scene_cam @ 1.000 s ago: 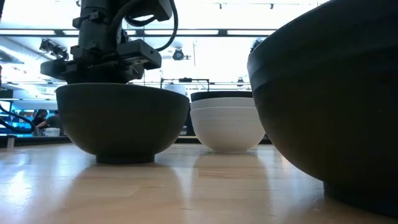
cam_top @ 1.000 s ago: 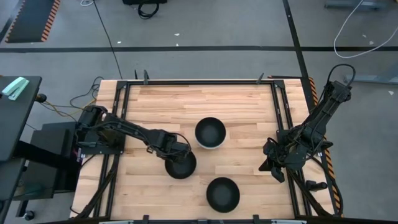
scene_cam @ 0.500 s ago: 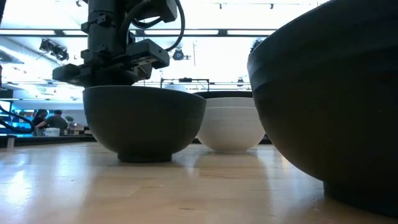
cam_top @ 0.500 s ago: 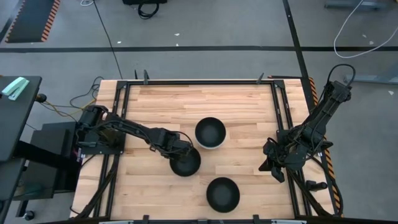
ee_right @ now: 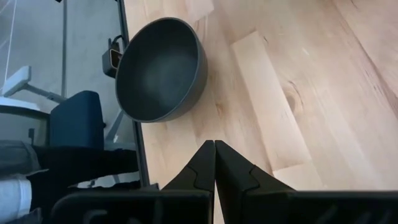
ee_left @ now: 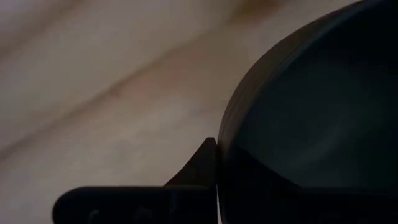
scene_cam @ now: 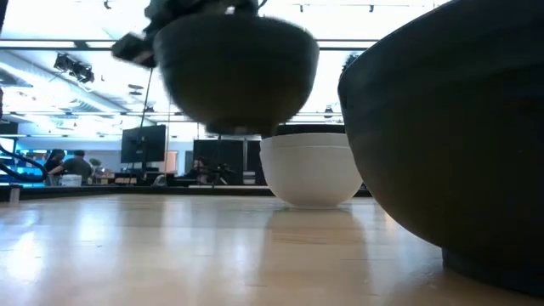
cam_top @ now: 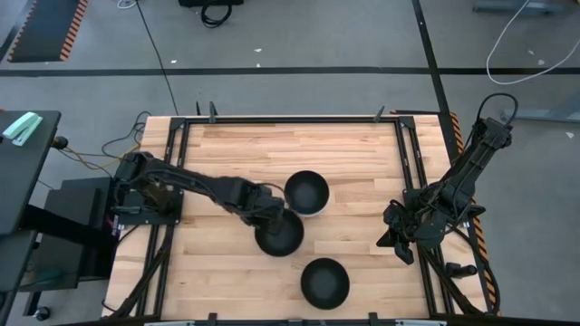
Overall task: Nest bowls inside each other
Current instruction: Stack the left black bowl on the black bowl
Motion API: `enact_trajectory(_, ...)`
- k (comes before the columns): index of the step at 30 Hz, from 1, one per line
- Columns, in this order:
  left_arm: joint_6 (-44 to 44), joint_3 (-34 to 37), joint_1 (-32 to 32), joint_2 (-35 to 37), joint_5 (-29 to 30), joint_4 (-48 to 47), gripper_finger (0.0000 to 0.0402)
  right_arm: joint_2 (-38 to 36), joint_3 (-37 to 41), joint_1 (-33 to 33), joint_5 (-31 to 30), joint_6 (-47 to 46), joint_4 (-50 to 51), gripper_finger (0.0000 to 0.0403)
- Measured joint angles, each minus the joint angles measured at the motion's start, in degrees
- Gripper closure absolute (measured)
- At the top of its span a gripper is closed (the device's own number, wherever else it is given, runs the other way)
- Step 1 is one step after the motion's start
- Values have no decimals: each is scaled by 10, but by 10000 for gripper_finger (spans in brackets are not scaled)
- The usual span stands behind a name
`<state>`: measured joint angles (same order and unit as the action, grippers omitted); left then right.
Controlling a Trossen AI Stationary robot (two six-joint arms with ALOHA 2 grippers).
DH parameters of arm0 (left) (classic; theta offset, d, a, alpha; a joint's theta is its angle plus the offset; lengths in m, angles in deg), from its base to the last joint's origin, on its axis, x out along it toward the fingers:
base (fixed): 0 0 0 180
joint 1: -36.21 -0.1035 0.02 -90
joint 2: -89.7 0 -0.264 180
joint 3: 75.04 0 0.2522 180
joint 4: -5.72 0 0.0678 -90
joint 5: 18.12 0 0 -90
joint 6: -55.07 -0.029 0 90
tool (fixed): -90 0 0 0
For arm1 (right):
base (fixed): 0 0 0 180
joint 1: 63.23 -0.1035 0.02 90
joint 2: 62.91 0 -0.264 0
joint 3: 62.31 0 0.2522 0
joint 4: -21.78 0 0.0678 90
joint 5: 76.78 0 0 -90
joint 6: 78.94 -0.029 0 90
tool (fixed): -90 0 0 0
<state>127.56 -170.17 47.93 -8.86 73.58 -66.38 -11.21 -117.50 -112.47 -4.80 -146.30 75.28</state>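
A glossy black bowl (cam_top: 280,234) (scene_cam: 234,75) hangs above the table's middle, with my left gripper (cam_top: 267,220) (ee_left: 216,163) shut on its rim. Just beyond it toward the far side a white bowl (cam_top: 306,211) (scene_cam: 310,170) rests on its foot, with a black bowl (cam_top: 306,191) nested inside. A third black bowl (cam_top: 324,282) (scene_cam: 450,136) (ee_right: 158,68) stands near the table's near edge. My right gripper (cam_top: 397,243) (ee_right: 215,163) waits shut near the right edge, holding nothing. My left gripper holds the black bowl by its rim (ee_left: 222,134), on the side toward the table's left. One finger (ee_left: 198,171) lies against the outside of the wall; the other is lost in the dark inside. The fingers come from above, pointing steeply down. The bowl hangs clear of the table, mouth up.
Black metal rails (cam_top: 178,181) run along the table's left and right sides. Bare wood lies to the far side (cam_top: 290,145) and near left (cam_top: 217,281). Beyond the table the low view shows a room with monitors and people.
My left gripper has shut on the black bowl's rim, dragged it along the table toward the right, then lifted it clear of the wood, closer to the white bowl.
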Motion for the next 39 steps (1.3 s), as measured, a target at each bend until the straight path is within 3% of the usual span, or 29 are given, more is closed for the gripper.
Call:
enact_trajectory(8, -83, -167, -62, 1, 53, -125, 391, 0, 0, 0, -18, -6, 0, 390)
enact_trajectory(14, -135, -233, -130, 1, 57, -131, 391, 0, 0, 0, -21, -15, -2, 390)
enact_trajectory(23, -163, -246, -192, -11, 17, -101, 391, 0, 0, 0, -28, -15, -2, 390)
enact_trajectory(32, -204, -245, -201, -95, -42, -83, 391, 0, 0, 9, -28, -17, 0, 390)
enact_trajectory(39, -206, -245, -204, -146, -46, -77, 391, 0, 0, 9, -28, -17, 0, 390)
